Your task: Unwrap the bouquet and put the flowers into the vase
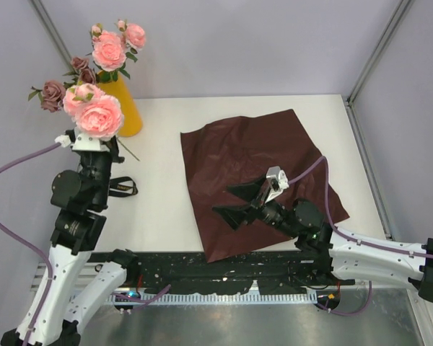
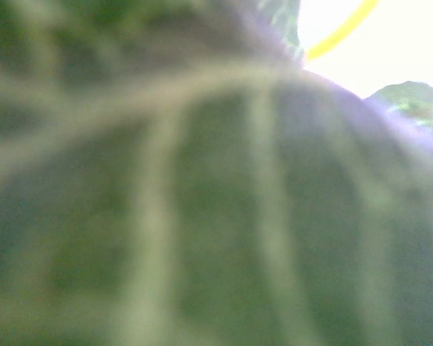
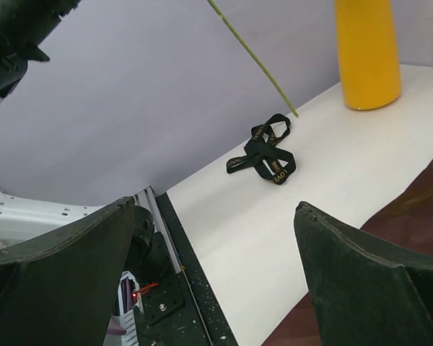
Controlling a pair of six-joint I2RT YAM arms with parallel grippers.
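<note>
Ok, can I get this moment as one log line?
left claw: shut on roses, beside vase | right claw: open over flat paper | vase: holds blooms | ribbon: loose on table

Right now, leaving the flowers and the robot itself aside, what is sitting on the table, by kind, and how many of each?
Yellow vase: 1
Dark red paper sheet: 1
Black ribbon: 1
Total: 3

A white counter (image 1: 159,209) lies bare between a black ribbon tangle (image 1: 123,189) near its left edge and a dark red paper sheet (image 1: 252,151); a tall yellow-orange vase (image 1: 128,108) blocks the far-left corner.
</note>
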